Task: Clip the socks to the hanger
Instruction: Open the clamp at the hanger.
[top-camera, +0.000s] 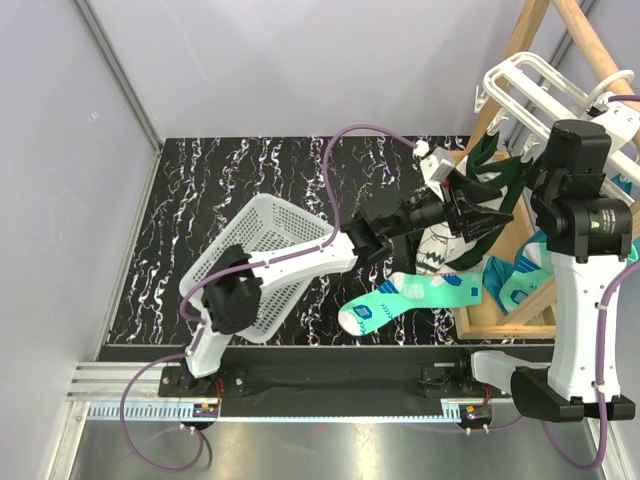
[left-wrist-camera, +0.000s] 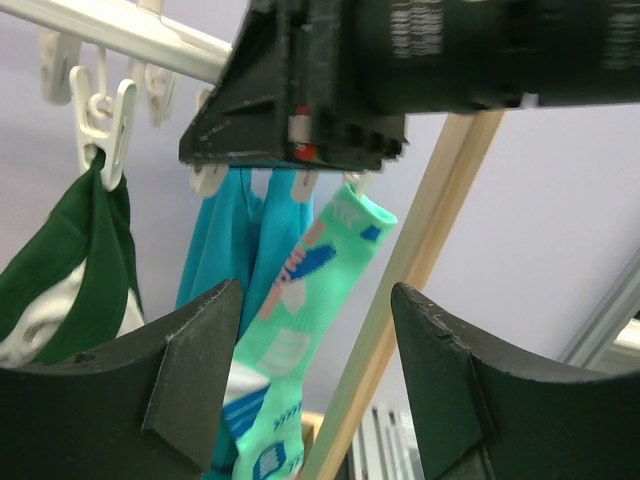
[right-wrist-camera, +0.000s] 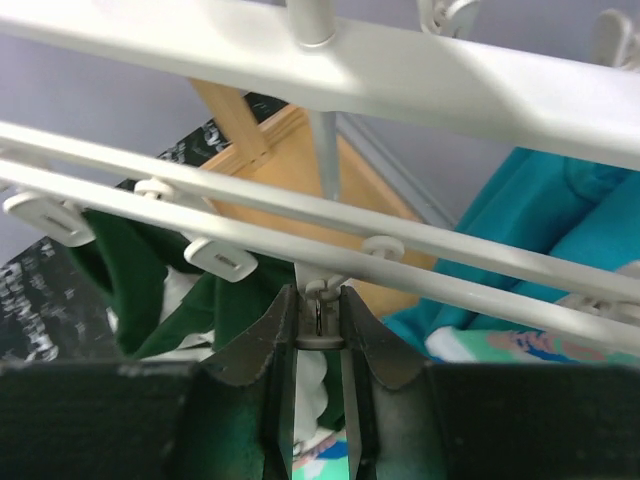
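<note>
The white hanger hangs from the wooden rack, and its bars cross the right wrist view. My right gripper is shut on one small white clip dangling under a bar. In the left wrist view a mint-green sock hangs from a clip beyond my left gripper, which is open and holds nothing. Another mint sock lies flat on the table below the left gripper. A dark green sock hangs from a clip at the left.
The wooden rack's poles stand at the right and one slants close past the left fingers. Plain teal cloth hangs from the hanger. A white mesh basket stands on the table under the left arm.
</note>
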